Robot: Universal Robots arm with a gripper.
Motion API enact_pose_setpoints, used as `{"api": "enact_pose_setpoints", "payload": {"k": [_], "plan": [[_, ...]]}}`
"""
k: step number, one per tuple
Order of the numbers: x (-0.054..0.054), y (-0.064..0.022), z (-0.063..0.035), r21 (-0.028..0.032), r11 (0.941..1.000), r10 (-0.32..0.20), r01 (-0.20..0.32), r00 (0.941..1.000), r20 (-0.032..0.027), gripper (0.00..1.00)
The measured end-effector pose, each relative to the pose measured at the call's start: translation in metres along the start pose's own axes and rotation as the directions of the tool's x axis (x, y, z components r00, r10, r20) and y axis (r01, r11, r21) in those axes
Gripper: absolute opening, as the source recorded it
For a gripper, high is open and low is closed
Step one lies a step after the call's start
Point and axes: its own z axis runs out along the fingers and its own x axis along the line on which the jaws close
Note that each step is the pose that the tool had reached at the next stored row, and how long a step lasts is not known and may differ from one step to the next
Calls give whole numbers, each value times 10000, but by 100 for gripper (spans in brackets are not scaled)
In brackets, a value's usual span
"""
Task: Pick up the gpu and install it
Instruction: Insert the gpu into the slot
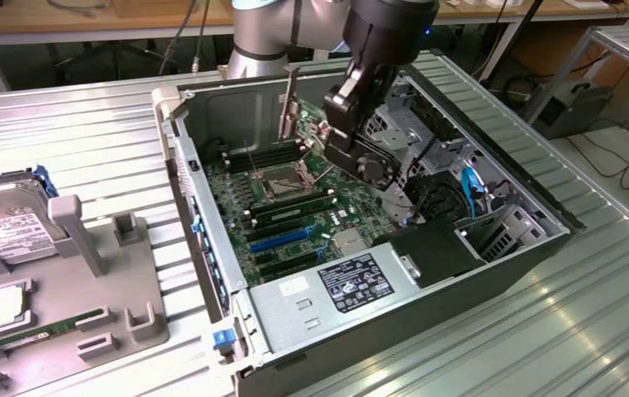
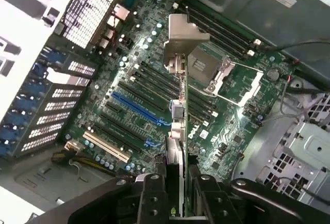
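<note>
We see the open computer case (image 1: 436,331) lying on its side on a ribbed metal table (image 1: 72,141). The arm (image 1: 386,33) comes in from above and leans down into the case, its wrist pointing almost straight down over the green motherboard (image 1: 326,219). The gripper (image 1: 336,141) holds the gpu (image 1: 290,107) clear of the board, the silver bracket at the end farthest from the gripper. From the wrist we see the card edge-on, crossing the black slots beside the CPU socket (image 2: 206,64). The two black fingers (image 2: 153,195) are clamped on the card's near end.
</note>
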Motion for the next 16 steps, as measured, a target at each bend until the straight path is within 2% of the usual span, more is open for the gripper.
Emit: {"api": "enact_pose_setpoints", "payload": {"k": [3, 5, 8, 10, 16], "plan": [[0, 0, 7, 21, 9978, -664, 664, 9978, 1, 26], [0, 0, 14, 30, 9914, -1308, 1308, 9914, -16, 26], [0, -1, 21, 33, 9827, -1852, 1852, 9827, -33, 26], [0, -1, 27, 34, 9747, -2234, 2234, 9747, -46, 26], [0, -2, 50, 28, 9432, -3323, 3323, 9431, -82, 26]]}}
